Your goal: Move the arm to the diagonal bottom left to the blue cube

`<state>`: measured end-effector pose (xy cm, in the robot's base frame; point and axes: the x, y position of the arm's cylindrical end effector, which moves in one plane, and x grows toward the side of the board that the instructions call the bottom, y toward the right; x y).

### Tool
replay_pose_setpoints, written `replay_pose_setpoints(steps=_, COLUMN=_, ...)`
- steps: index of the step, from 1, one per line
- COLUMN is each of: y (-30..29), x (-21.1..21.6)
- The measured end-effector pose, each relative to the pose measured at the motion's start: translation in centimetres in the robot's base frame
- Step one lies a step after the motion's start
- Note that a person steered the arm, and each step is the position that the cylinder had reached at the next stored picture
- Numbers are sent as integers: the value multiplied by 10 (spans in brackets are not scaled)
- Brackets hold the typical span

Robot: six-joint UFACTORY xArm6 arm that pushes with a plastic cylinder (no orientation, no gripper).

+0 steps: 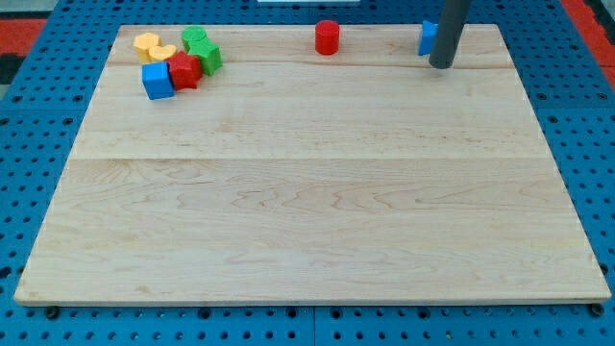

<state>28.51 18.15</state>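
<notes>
A blue cube (157,81) sits near the board's top left, touching a red block (184,70). My tip (442,65) stands far to the view's right of it, near the top right of the board. The dark rod partly hides a second blue block (427,37) just to the left of it.
Two green blocks (195,38) (207,56) and two yellow blocks (146,43) (163,54) cluster with the red block and blue cube at top left. A red cylinder (328,37) stands at top centre. The wooden board (317,211) lies on a blue pegboard.
</notes>
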Motion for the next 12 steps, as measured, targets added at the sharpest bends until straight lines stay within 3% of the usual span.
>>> replay_pose_setpoints(steps=2, y=0, x=13)
replay_pose_setpoints(steps=4, y=-15, x=64)
replay_pose_setpoints(steps=5, y=-50, x=100)
replay_pose_setpoints(steps=7, y=-174, x=186)
replay_pose_setpoints(steps=9, y=-325, x=195)
replay_pose_setpoints(steps=12, y=-322, x=175)
